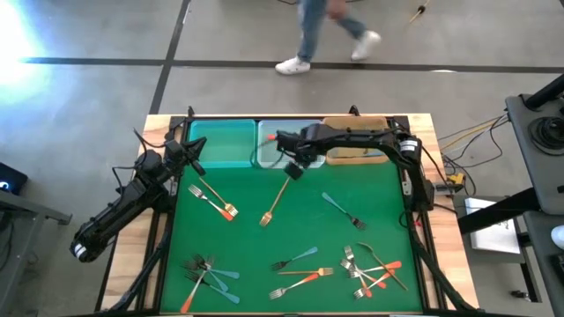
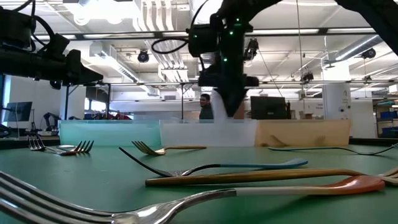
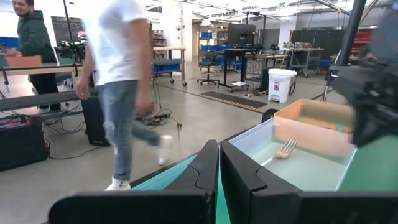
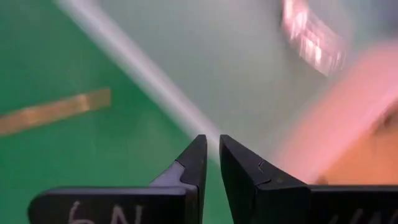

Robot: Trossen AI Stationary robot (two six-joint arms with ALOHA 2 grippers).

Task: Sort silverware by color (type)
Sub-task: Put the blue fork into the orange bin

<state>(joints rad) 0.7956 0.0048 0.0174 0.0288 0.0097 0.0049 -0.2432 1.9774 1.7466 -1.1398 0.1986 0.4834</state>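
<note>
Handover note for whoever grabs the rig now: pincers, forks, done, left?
Left pincer: shut, empty, at the teal bin.
Right pincer: shut, empty, at the front edge of the clear bin.
Done: one fork lies in the clear bin.
Left: gold fork and two more forks mid-mat, a blue-handled fork to the right, and mixed piles near left and near right.

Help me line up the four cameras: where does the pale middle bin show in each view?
High view: middle bin at the far edge, centre, partly under the right arm.
Low view: bin at the back, centre, behind the forks.
Left wrist view: bin ahead of the fingers, one fork inside.
Right wrist view: probably the blurred pale surface past the fingers.
Shared landmark: the tan bin beside it.
</note>
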